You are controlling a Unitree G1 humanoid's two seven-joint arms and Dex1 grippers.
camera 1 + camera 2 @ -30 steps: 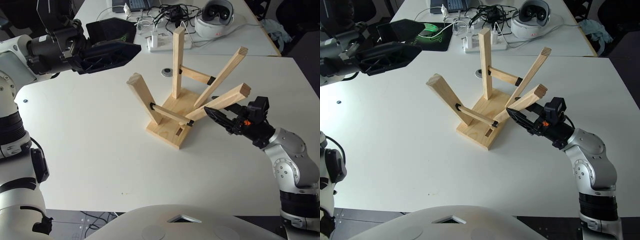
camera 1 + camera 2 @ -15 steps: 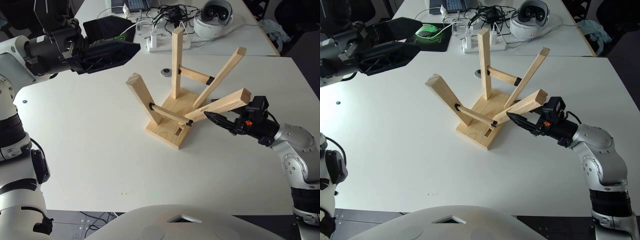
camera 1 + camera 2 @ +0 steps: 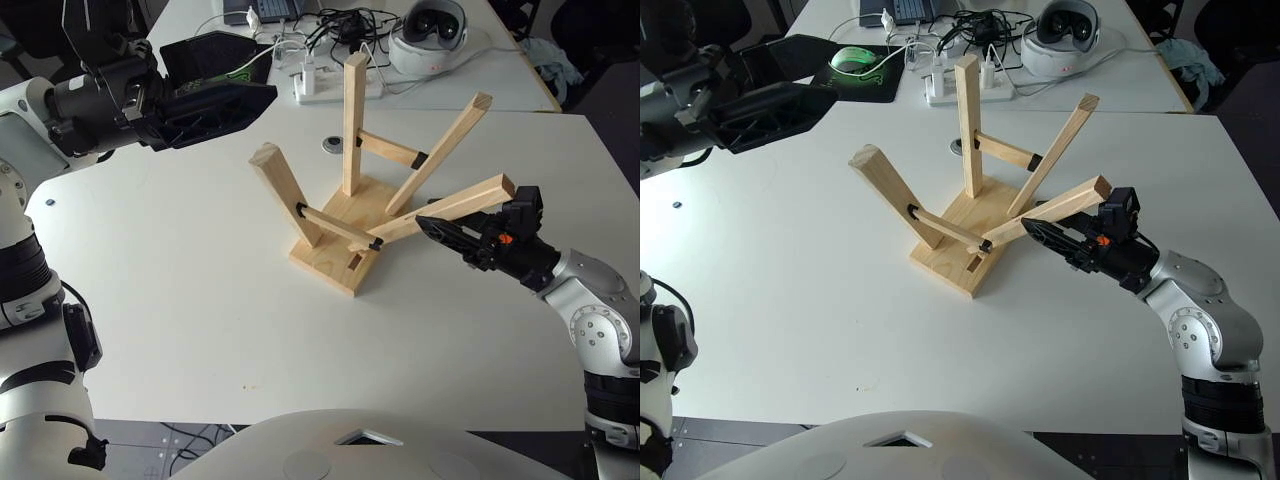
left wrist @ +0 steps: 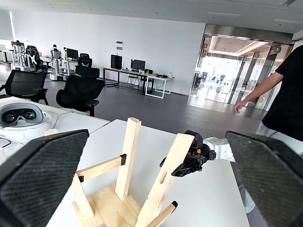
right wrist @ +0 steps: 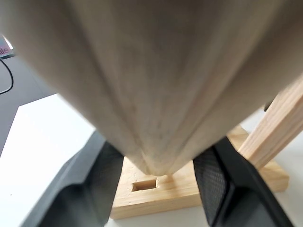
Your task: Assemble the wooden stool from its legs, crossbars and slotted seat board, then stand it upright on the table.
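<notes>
While right fingers (image 5: 236, 198) clasp a leg (image 3: 452, 207), stool (image 3: 330, 262) inverted

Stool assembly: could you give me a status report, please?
Left gripper open, raised. Right gripper shut on tilted leg. Stool inverted, one seat slot empty. Nothing obstructing.

Bright, even, diffuse light washes the white table (image 3: 180, 300) around the stool (image 3: 365, 200), leaving only faint, soft shadows at the stool's base. Far beyond the stool, a glazed entrance (image 4: 222, 66) glares, overexposed.
</notes>
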